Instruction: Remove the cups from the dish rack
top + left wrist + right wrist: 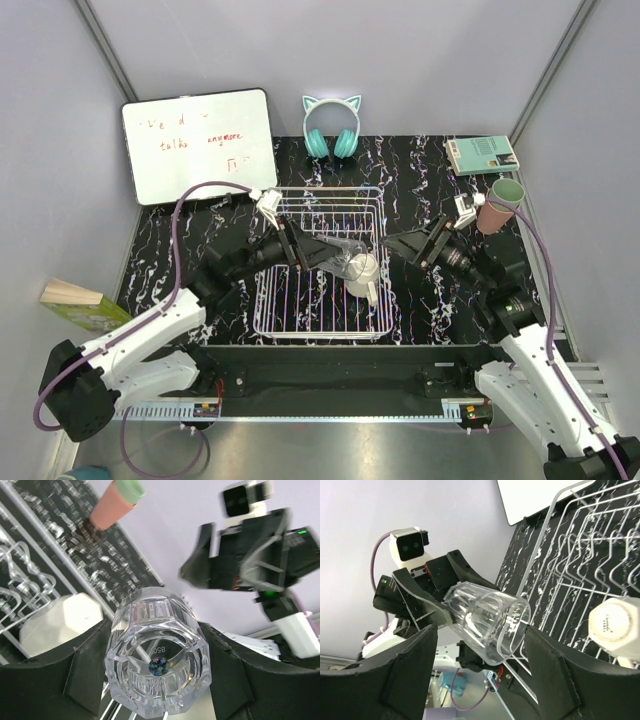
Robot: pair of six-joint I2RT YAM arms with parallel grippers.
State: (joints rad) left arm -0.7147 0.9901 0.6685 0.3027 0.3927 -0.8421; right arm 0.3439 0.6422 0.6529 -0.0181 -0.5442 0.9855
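Note:
My left gripper [333,252] is shut on the base of a clear glass [157,652], holding it on its side above the white wire dish rack [318,325]. The glass [487,625] points its mouth at my right gripper [480,667]. That gripper is open, with its fingers still short of the rim. In the top view the right gripper [392,243] is just right of the glass [347,252]. A cream-white mug [362,275] lies in the rack under the glass. A salmon-pink cup [497,208] with a green one nested inside stands on the table at the right.
A whiteboard [198,143] lies at the back left. Teal cat-ear headphones [331,125] are behind the rack. A pale green book [482,153] sits at the back right, and a green-and-tan book [80,305] leans at the left edge. Grey walls close in three sides.

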